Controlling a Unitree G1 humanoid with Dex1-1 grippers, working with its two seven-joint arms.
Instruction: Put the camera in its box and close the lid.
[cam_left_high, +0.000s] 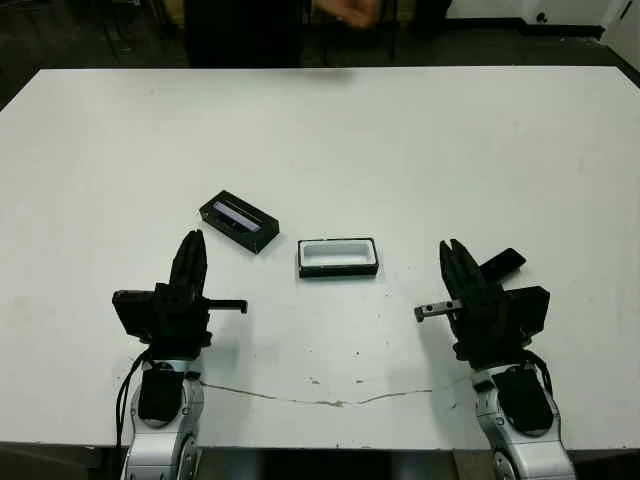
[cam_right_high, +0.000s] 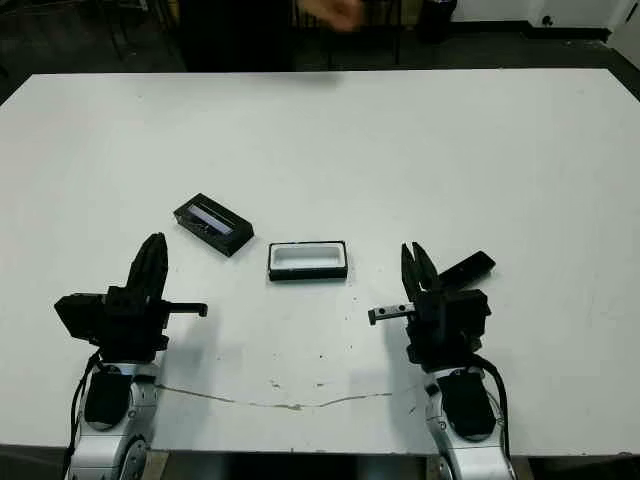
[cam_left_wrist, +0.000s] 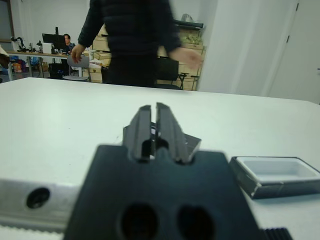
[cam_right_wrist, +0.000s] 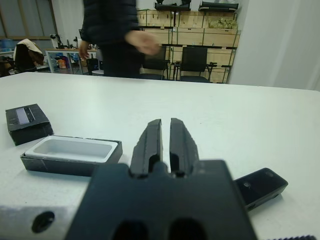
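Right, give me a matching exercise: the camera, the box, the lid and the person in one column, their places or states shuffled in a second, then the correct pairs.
Things:
1. camera
2. box
3. lid
4. person

Places or states:
A. beyond the far edge of the table, one hand blurred
B. lying on the table beside the right claw
C. at mid-table, white lining facing up, nothing inside
D. ahead of the left claw, set at an angle

Pairs: 1-B, 2-C, 3-D, 4-A

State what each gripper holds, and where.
Nothing is held. The left gripper and right gripper are both shut and empty; the camera lies on the table.
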